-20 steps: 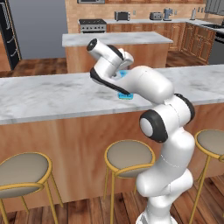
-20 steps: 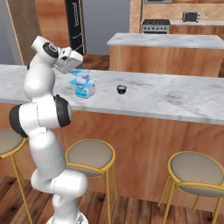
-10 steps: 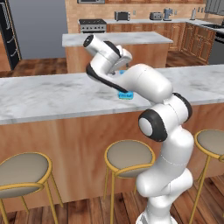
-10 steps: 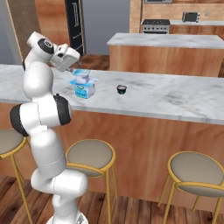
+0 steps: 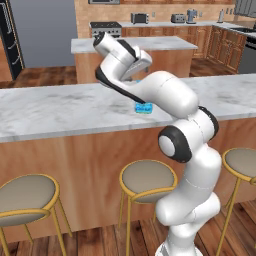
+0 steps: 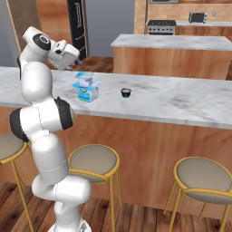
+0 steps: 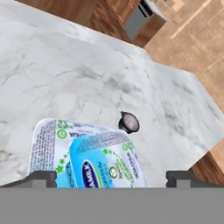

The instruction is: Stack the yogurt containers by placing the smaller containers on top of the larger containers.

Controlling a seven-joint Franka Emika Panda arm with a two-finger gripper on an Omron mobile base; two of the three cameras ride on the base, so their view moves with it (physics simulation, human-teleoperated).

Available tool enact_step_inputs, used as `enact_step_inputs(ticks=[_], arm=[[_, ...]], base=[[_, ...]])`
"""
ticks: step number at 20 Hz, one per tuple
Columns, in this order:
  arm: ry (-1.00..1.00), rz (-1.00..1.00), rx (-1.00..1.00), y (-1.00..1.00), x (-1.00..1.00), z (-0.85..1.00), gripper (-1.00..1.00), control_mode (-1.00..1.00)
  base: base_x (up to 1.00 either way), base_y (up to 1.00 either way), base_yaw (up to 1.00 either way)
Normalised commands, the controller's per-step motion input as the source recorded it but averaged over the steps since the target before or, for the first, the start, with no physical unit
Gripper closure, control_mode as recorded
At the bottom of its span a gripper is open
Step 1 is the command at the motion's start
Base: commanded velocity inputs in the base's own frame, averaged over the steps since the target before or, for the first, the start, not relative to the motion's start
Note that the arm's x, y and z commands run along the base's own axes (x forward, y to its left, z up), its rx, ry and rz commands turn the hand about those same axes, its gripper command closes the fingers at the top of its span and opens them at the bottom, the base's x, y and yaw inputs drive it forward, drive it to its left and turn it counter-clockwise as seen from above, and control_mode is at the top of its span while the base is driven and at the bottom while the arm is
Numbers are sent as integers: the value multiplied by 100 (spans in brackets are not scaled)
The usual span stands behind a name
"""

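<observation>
Smaller yogurt cup (image 6: 84, 80) sits stacked atop the larger yogurt cup (image 6: 88, 93) on the marble counter (image 6: 181, 102), near a small dark bowl (image 6: 126, 92). Gripper (image 6: 78, 60), jaws spread wide and empty, hovers just over the stack.

— What sort of place is this?
— A home kitchen. A long marble counter (image 6: 181, 102) has round stools (image 6: 93, 158) tucked under it, and a second island (image 6: 172, 43) stands behind.
— Anything else?
— A stove (image 6: 159, 23), a dark refrigerator (image 6: 77, 27), wooden cabinets (image 5: 220, 45) and small appliances (image 5: 179, 18) along the back.
</observation>
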Motion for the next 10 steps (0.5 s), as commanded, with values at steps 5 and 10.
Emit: enact_step_inputs(ticks=[5,10], arm=[[0,-2,1,-5,-34,16,-100,-100],[0,-1,8,-25,-44,14,-100,-100]], base=[[0,0,0],[0,0,0]])
